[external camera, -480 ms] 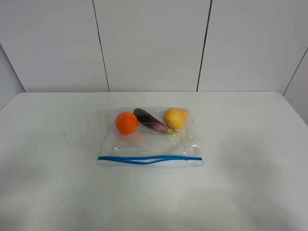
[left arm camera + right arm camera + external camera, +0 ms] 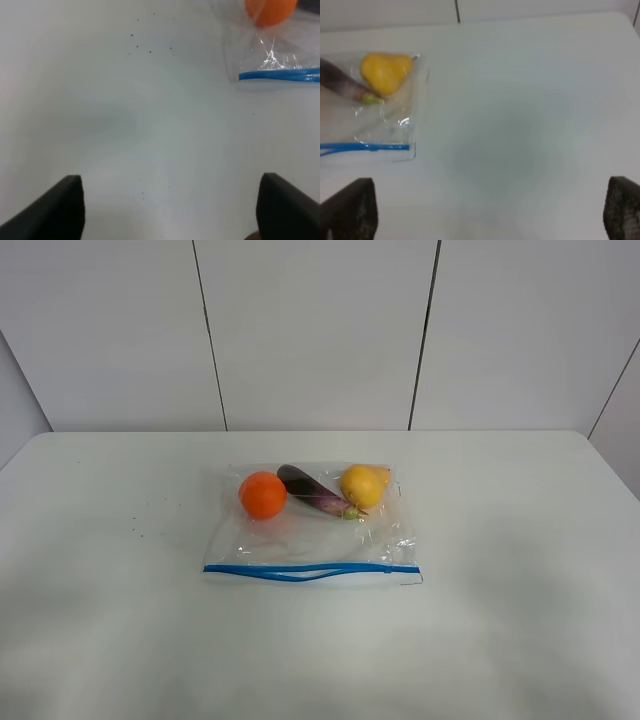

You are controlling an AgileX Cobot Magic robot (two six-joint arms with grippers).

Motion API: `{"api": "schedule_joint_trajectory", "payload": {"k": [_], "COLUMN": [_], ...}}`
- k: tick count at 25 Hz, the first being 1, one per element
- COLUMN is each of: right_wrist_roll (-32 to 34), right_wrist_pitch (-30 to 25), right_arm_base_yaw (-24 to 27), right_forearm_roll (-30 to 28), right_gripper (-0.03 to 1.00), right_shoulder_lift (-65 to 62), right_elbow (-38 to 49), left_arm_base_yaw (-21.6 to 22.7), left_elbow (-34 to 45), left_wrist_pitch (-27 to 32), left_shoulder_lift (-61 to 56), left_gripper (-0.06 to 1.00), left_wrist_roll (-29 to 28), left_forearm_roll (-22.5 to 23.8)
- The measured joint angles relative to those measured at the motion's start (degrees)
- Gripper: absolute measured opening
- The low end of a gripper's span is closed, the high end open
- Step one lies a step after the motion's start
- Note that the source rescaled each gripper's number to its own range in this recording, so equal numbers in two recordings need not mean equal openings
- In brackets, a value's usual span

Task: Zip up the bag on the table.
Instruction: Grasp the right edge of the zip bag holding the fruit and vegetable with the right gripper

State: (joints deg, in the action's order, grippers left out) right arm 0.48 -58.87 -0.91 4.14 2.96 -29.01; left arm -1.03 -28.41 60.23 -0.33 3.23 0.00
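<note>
The clear bag [image 2: 310, 535] lies flat mid-table [image 2: 520, 540], with an orange [image 2: 263, 494], a purple eggplant [image 2: 315, 490] and a yellow pear [image 2: 363, 485] inside. Its blue zipper strip [image 2: 310, 570] runs along the near edge and bulges apart in the middle. Neither arm shows in the exterior high view. In the left wrist view my left gripper [image 2: 170, 210] is open over bare table, apart from the bag's corner [image 2: 272, 60]. In the right wrist view my right gripper [image 2: 490, 215] is open, beside the bag's pear end [image 2: 385, 72].
A few small dark specks [image 2: 135, 532] mark the tabletop left of the bag. A white panelled wall [image 2: 320, 330] stands behind the table's far edge.
</note>
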Motion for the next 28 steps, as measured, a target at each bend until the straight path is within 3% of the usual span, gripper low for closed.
{"api": "schedule_joint_trajectory", "payload": {"k": [11, 17, 22, 28], "right_wrist_roll": [1.1, -2.0, -6.4, -17.1], "right_wrist_pitch": [-2.4, -1.5, 4.6, 12.4], "right_arm_base_yaw": [0.2, 0.2, 0.2, 0.2], "right_forearm_roll": [4.8, 7.9, 11.6, 20.9], "right_gripper": [1.00, 1.00, 1.00, 1.00], "right_shoulder_lift": [40.6, 61.2, 75.2, 88.1], "right_elbow": [-18.3, -24.3, -25.4, -25.4], "left_arm_base_yaw": [0.0, 0.0, 0.0, 0.0], "left_elbow": [0.0, 0.0, 0.0, 0.0], "left_wrist_pitch": [0.0, 0.0, 0.0, 0.0], "left_shoulder_lift": [0.0, 0.0, 0.0, 0.0], "left_gripper": [1.00, 1.00, 1.00, 1.00], "left_wrist_roll": [0.0, 0.0, 0.0, 0.0], "left_forearm_roll": [0.0, 0.0, 0.0, 0.0]}}
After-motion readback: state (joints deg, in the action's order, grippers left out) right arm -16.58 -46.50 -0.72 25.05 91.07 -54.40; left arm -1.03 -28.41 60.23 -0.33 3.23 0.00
